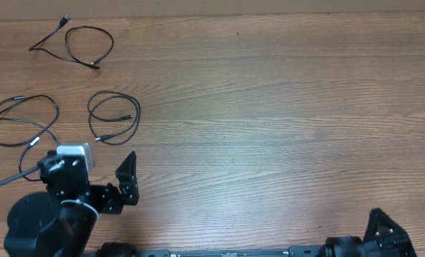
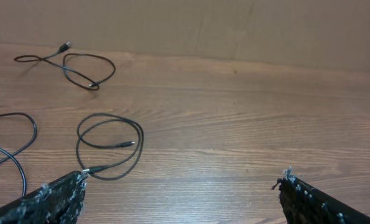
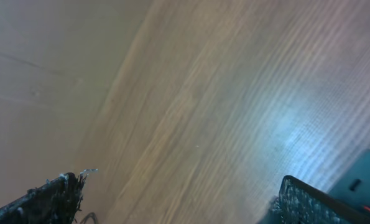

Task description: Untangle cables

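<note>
We count three black cables [image 1: 116, 118] lying apart on the desk [image 1: 283, 107], each loosely looped; our left end effector [image 2: 181, 186] and right end effector [image 3: 178, 190] stand spread, empty.

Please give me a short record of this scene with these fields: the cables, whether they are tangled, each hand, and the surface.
cables: three thin black cords, namely the far cable, the left cable and the middle cable
tangle: none visible between them; each lies apart from the others, loosely looped on itself
left hand: open, empty, high over the wood near the middle cable
right hand: open, empty, over bare wood, away from the cables
surface: wooden table
</note>
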